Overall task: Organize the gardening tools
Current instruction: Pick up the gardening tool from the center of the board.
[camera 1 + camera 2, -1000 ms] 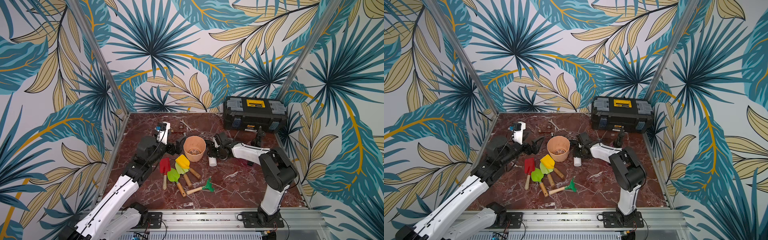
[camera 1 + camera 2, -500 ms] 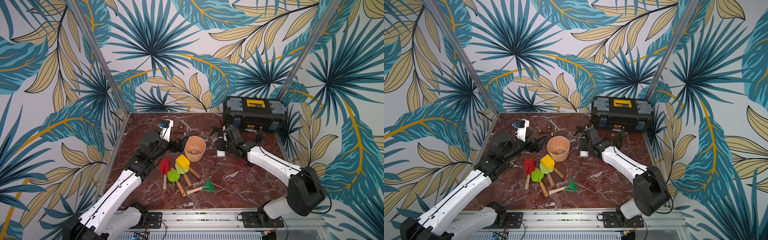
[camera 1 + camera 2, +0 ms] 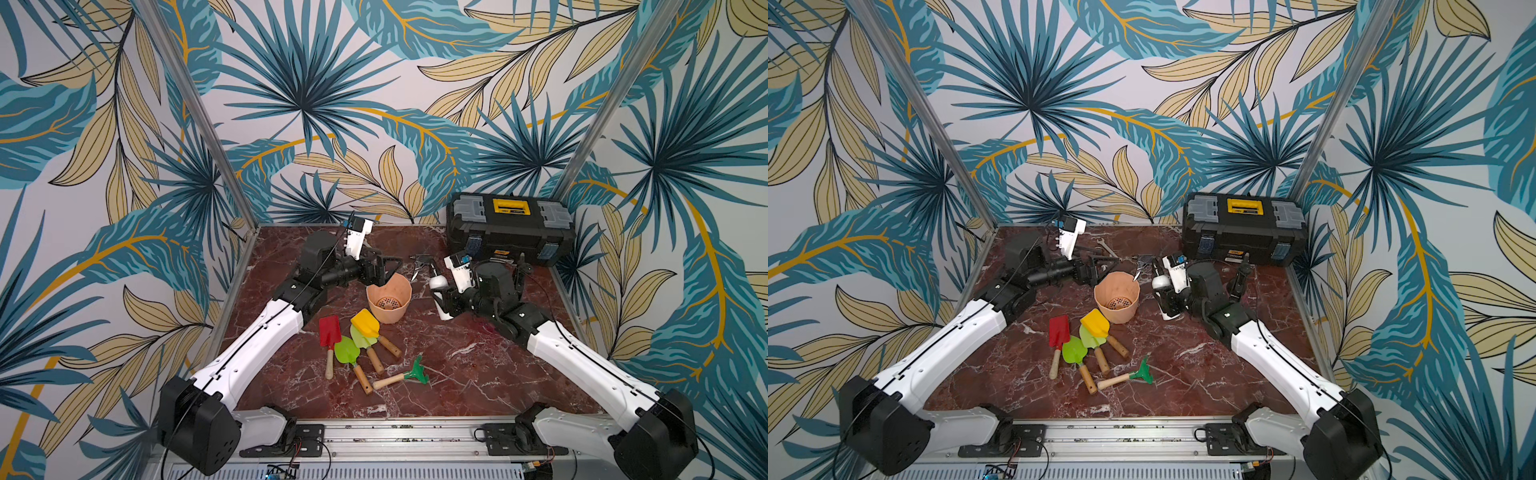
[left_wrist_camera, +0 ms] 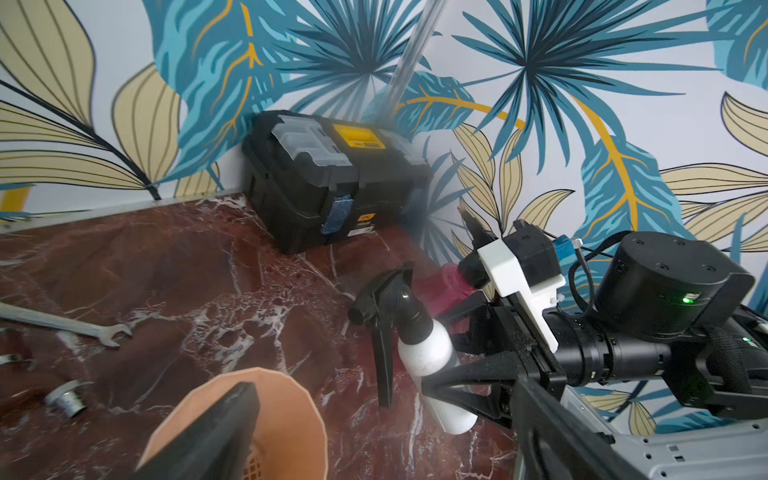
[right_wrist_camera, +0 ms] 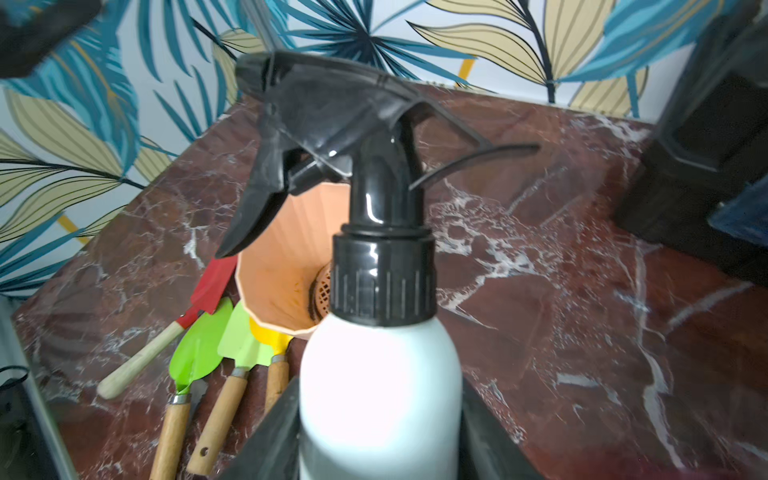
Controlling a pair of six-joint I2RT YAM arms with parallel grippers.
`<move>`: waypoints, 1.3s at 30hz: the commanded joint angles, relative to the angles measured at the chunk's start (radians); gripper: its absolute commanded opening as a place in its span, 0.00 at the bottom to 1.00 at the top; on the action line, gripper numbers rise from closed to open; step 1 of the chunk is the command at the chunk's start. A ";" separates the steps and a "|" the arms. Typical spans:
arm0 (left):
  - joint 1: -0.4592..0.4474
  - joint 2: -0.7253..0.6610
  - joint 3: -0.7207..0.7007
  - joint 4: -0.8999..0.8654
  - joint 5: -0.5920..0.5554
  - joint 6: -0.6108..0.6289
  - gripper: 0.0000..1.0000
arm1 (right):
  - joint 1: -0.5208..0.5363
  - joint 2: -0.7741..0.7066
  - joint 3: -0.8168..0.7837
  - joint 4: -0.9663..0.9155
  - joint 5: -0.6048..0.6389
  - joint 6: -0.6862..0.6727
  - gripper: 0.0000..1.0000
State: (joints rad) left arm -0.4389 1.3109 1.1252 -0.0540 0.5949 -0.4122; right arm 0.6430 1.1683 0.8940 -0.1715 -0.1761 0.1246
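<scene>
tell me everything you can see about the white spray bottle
The white spray bottle has a smooth, opaque, plastic-looking body, a ribbed black collar and a black trigger head with a long lever. The right gripper clamps its body from both sides. It leans, nozzle toward the peach pot, low over the marble table; whether its base touches is unclear.

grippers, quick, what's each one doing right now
Left gripper: open, empty, beside the peach pot.
Right gripper: closed on the white spray bottle.
</scene>
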 commanded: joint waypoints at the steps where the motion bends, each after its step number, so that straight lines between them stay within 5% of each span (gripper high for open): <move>1: -0.034 0.040 0.030 0.045 0.106 -0.059 1.00 | 0.002 -0.027 -0.028 0.110 -0.114 -0.055 0.34; 7: -0.086 0.098 0.036 0.051 0.109 -0.051 0.97 | 0.003 -0.057 -0.067 0.175 -0.180 -0.049 0.34; 16: -0.103 0.111 0.038 0.109 0.107 -0.068 0.59 | 0.003 -0.067 -0.088 0.197 -0.222 -0.060 0.32; 34: -0.105 0.108 0.033 0.142 0.058 -0.083 0.08 | 0.003 -0.079 -0.107 0.196 -0.210 -0.059 0.32; 37: -0.112 0.099 0.033 0.146 0.043 -0.071 0.04 | 0.003 -0.086 -0.099 0.183 -0.199 -0.034 0.39; 39: -0.128 0.088 0.034 0.139 0.013 -0.042 0.04 | 0.003 -0.095 -0.089 0.166 -0.159 0.004 0.53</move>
State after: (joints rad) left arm -0.5522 1.4288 1.1343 0.0589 0.6579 -0.5087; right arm 0.6434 1.1042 0.8001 -0.0078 -0.3729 0.0719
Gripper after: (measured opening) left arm 0.180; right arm 0.543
